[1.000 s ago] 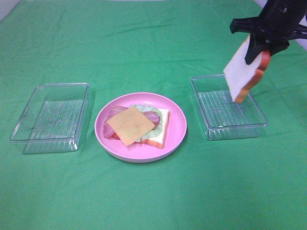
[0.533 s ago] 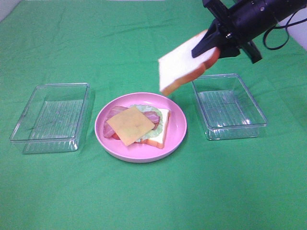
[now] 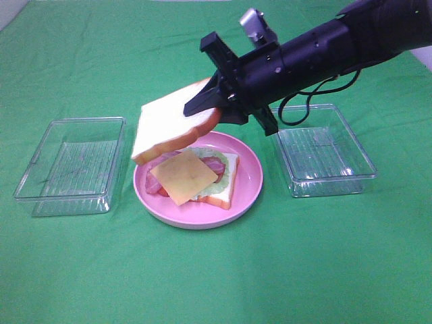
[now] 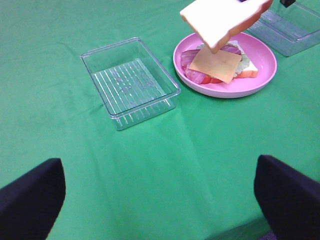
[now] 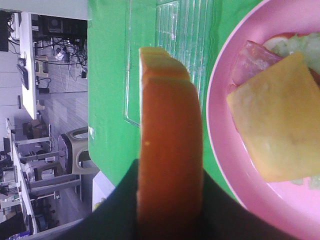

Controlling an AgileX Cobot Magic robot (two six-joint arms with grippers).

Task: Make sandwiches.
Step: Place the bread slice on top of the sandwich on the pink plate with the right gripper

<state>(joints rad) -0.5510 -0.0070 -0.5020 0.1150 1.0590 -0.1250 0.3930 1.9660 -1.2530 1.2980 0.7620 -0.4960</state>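
An open sandwich (image 3: pixel 196 177) lies on the pink plate (image 3: pixel 250 183): a bread slice under lettuce, bacon and a yellow cheese square (image 3: pixel 183 176). My right gripper (image 3: pixel 206 108) reaches in from the right, shut on a second bread slice (image 3: pixel 172 128) by its orange-brown crust. That slice hangs tilted above the plate's left half, clear of the cheese. In the right wrist view the crust (image 5: pixel 170 150) sits between the dark fingers (image 5: pixel 125 210), with the cheese (image 5: pixel 280 115) to the right. My left gripper (image 4: pixel 160 210) is open and empty, far from the plate (image 4: pixel 262 70), with the held slice (image 4: pixel 220 17) in the distance.
A clear plastic tray (image 3: pixel 71 165) stands empty left of the plate, and another (image 3: pixel 324 152) right of it, under my right arm. Green cloth covers the whole table. The left wrist view shows the left tray (image 4: pixel 130 82) between that gripper and the plate.
My right arm has carried the bread slice from above the right tray leftward to over the plate, tipping it from near upright toward flat. The sandwich on the plate has not moved.
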